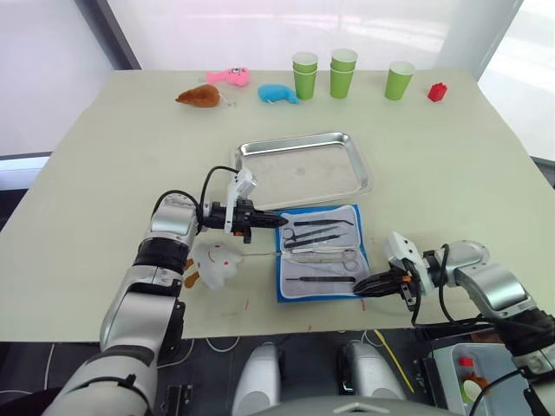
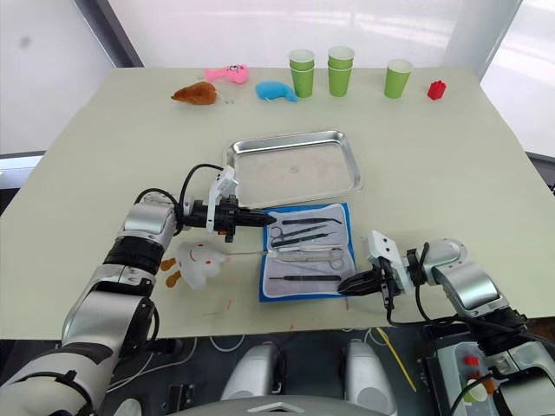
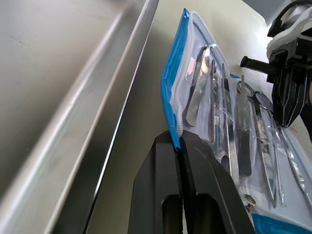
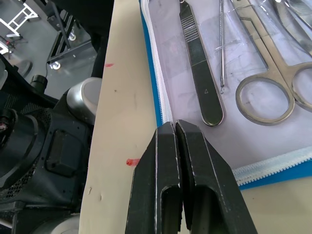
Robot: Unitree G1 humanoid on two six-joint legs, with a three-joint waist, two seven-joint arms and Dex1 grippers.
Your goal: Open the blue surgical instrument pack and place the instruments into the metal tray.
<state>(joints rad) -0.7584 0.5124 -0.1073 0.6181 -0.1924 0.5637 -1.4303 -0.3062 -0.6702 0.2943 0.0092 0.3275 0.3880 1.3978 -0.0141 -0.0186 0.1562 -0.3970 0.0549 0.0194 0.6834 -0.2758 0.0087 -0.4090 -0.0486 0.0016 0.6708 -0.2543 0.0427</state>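
Blue surgical instrument pack lies open near the desk's front edge, instruments lengthwise left-right; left claw and right claw, both closed, pinch its edges.

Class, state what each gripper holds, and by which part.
Both pinch the blue pack: left gripper its far-left corner edge, right gripper its near-right zipper edge.

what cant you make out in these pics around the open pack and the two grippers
- Left gripper: its shut fingers sit at the blue surgical instrument pack's edge; a pinch on the fabric is hidden.
- Right gripper: shut at the pack's corner; a grip can't be confirmed.
- The instruments: too small in the head views to count; the wrist views cut some off.
- Metal tray: blurred in the left wrist view.
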